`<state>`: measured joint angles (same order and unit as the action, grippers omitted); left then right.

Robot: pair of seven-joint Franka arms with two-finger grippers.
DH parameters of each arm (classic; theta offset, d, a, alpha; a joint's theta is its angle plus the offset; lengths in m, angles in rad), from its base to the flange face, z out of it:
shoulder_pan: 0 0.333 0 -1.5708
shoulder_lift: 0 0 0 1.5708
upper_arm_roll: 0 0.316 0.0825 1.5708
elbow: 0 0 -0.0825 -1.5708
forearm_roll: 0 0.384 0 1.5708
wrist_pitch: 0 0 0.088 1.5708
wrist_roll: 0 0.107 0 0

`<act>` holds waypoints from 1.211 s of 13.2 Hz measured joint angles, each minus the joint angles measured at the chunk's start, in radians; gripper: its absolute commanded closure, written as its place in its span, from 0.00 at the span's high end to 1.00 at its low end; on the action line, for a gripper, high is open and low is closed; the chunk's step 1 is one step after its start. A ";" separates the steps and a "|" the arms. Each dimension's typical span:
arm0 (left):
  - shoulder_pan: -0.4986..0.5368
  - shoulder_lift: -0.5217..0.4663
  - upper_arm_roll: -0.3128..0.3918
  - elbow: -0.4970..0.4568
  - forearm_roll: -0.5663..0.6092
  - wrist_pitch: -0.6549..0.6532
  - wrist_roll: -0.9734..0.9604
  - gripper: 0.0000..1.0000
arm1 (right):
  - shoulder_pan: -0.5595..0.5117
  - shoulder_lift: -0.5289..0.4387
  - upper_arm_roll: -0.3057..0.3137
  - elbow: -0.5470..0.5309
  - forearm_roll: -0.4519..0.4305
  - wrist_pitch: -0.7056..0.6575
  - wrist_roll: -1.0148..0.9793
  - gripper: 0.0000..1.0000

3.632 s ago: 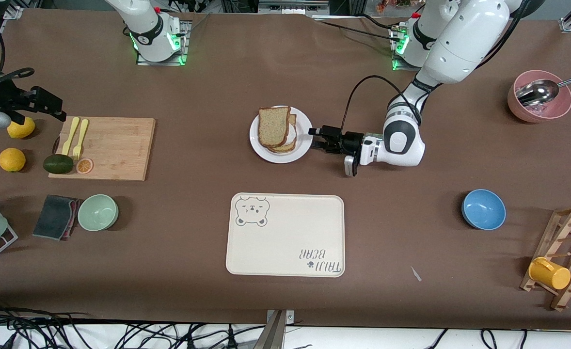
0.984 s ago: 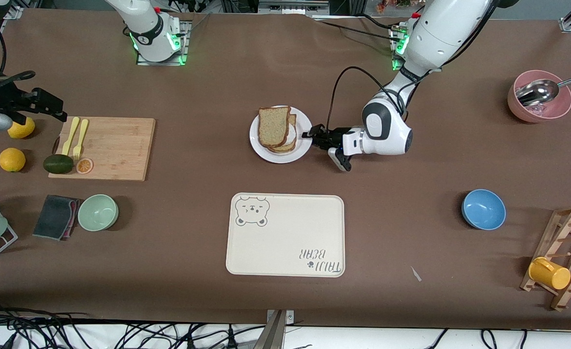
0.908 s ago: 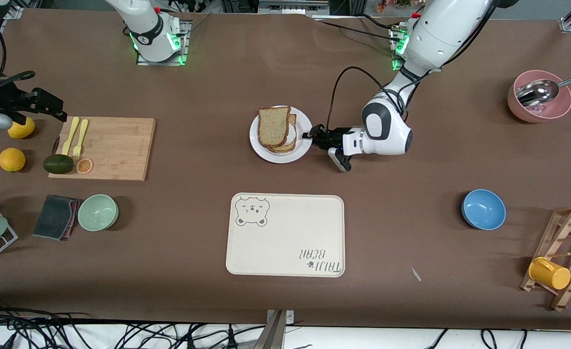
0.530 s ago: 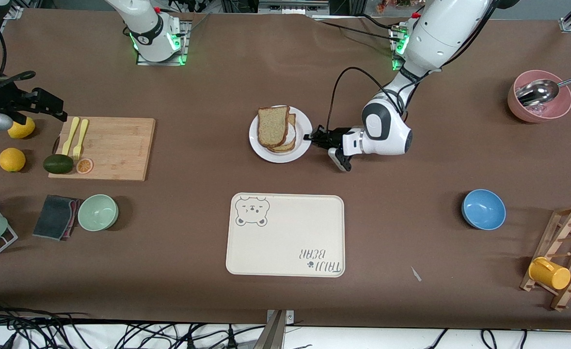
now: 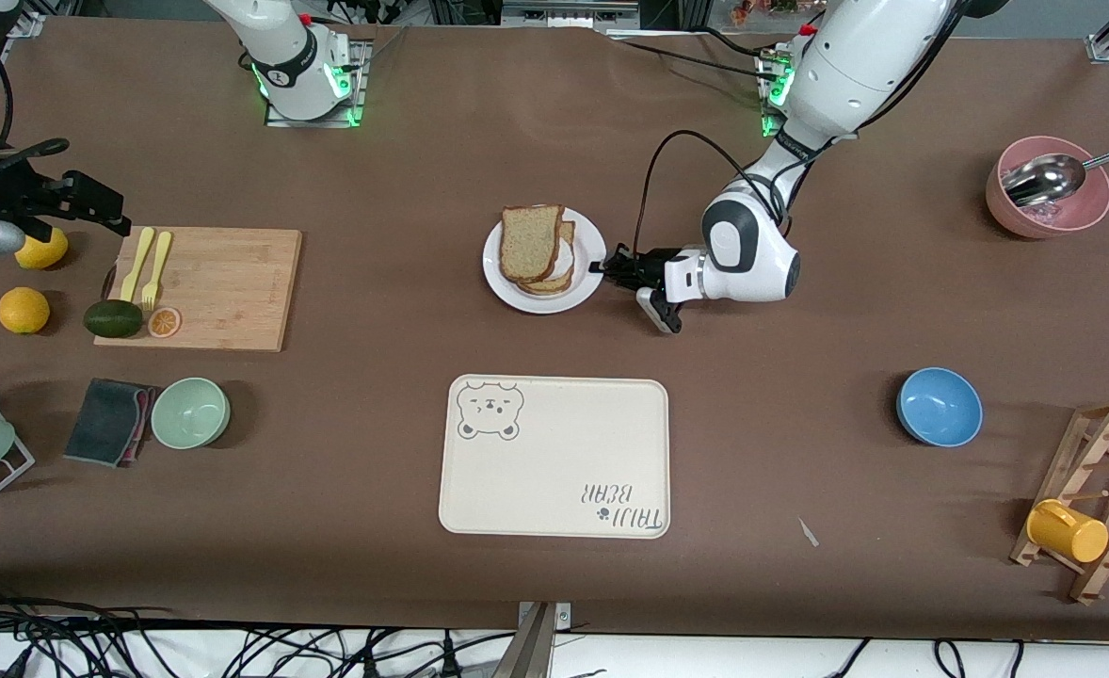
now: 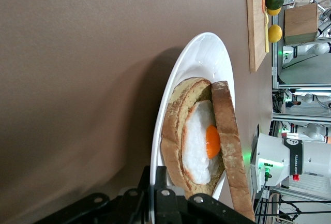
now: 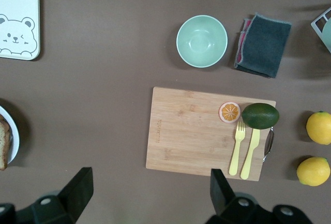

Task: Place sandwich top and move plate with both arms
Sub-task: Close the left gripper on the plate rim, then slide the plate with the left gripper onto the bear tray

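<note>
Bread top [image 5: 528, 243] sits on the egg slice [image 6: 199, 144], offset, both on the plate [image 5: 510, 293] mid-table; left gripper [image 5: 603, 266] low at the plate's rim toward the left arm's end, fingers [image 6: 163, 203] pinched on the rim; right gripper [image 5: 93, 202] waits high over the lemon [image 5: 42, 248] by the cutting board [image 5: 225, 287], fingers [image 7: 77, 188] spread wide, holding nothing; tray [image 5: 554, 457] nearer the camera than the plate.

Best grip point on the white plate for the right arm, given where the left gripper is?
Likely the plate's bare rim at the right arm's end, approached low and sideways: the rim is thin and raised, the sandwich top covers the middle, and the left gripper is shut on the rim at the left arm's end. The right gripper hangs open over the cutting board.
</note>
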<state>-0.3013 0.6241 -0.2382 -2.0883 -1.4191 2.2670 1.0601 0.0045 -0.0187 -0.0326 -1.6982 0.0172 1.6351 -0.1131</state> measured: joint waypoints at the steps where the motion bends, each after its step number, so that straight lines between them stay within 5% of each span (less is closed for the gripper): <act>1: 0.006 0.000 0.001 0.003 0.000 -0.008 -0.004 0.00 | 0.000 0.000 0.000 0.000 0.000 0.000 0.000 1.00; 13: 0.155 -0.013 0.008 0.057 0.000 -0.219 -0.118 0.00 | -0.002 0.000 0.000 -0.001 0.000 0.000 0.000 1.00; 16: 0.173 -0.015 0.014 0.145 0.000 -0.223 -0.246 0.00 | -0.002 0.000 0.000 -0.001 0.000 0.000 0.000 1.00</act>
<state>-0.1280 0.6093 -0.2238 -1.9438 -1.4191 2.0444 0.8143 0.0026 -0.0187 -0.0325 -1.6989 0.0173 1.6350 -0.1127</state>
